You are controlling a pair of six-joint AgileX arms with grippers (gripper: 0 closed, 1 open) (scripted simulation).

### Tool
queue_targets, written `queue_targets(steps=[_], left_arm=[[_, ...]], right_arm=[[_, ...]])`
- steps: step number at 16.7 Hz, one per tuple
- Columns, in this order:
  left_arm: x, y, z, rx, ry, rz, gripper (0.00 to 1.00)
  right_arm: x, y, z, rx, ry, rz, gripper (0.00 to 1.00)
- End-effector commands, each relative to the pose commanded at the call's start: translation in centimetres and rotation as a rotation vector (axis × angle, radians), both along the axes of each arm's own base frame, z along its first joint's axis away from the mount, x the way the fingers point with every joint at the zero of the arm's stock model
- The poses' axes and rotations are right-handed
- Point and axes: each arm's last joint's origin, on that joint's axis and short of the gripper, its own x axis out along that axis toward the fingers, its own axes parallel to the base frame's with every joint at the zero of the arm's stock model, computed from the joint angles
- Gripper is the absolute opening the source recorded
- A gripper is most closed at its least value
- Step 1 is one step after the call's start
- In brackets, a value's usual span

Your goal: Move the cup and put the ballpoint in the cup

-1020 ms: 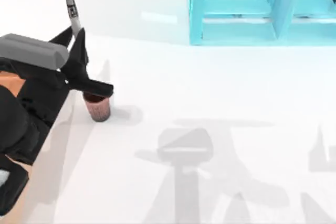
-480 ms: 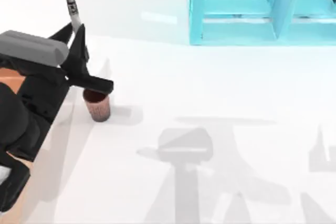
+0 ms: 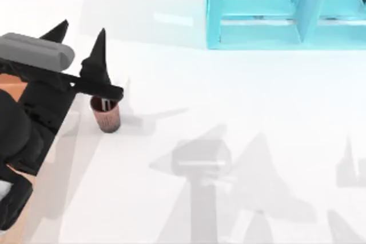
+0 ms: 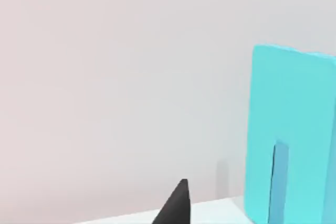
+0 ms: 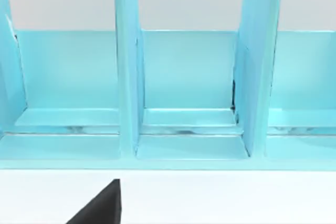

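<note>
My left pincer (image 3: 80, 35) hangs spread and empty directly above the cup (image 3: 106, 116) at the table's (image 3: 229, 101) left side. The ballpoint (image 3: 106, 104) stands upright inside the cup, axis vertical.

Cup (image 3: 106, 117): small, reddish-brown, cylindrical, speckled wall, dark interior. Upright on white bench, far left side, mouth partly covered by black end effector finger above it. Pen (image 3: 105, 104): inside cup, visible as short grey-white sliver at the mouth, near upright; rest hidden by cup wall and finger overhead. Print and black ends not discernible.
</note>
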Motion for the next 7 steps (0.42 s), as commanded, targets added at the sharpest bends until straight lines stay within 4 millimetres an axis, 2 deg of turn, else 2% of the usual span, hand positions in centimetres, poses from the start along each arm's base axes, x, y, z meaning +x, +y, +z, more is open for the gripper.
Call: queue_targets(steps=[1,2,7], left_arm=[[0.0,0.0,0.0,0.0,0.0,0.0,0.98],[0.0,0.0,0.0,0.0,0.0,0.0,1.0],[0.0,0.0,0.0,0.0,0.0,0.0,1.0]], right_arm=[[0.0,0.0,0.0,0.0,0.0,0.0,1.0],[0.0,0.0,0.0,0.0,0.0,0.0,1.0],[0.0,0.0,0.0,0.0,0.0,0.0,1.0]])
